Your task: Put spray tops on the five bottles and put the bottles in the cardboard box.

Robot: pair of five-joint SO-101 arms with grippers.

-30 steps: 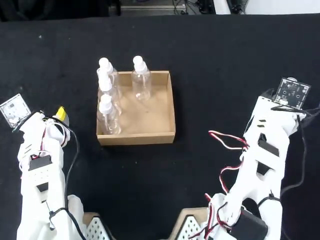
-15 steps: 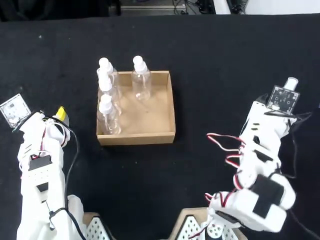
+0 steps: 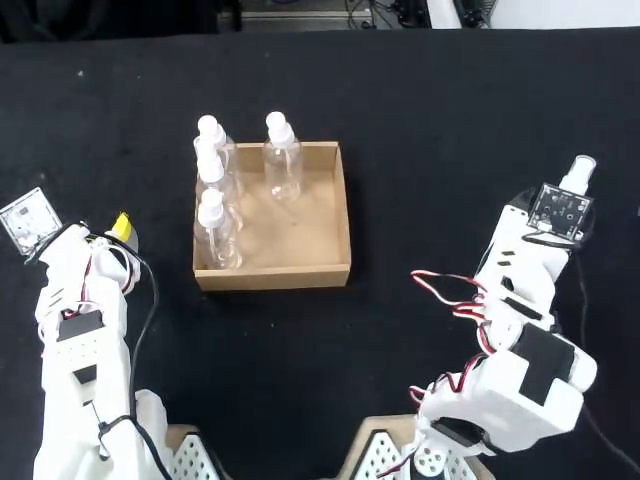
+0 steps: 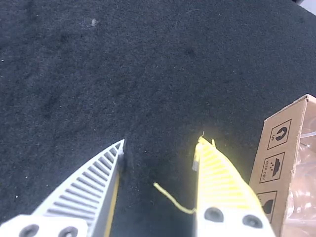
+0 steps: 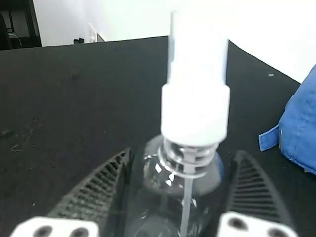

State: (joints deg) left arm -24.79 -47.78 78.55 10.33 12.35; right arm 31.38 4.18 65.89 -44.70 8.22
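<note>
Clear capped bottle (image 5: 193, 170) is between right end effector's closing fingers; recommend carrying upright, clearing cardboard box (image 3: 345, 215) wall before lowering.

Right arm (image 3: 530, 290) drawn back, bottle (image 5: 173, 197) spray top (image 3: 580, 172) now showing past wrist

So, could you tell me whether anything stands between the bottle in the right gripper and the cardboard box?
Nothing visible does. Bare black table lies between the bottle in the right gripper and the cardboard box. The four bottles inside stand along its left and far walls, leaving its right side free.
</note>
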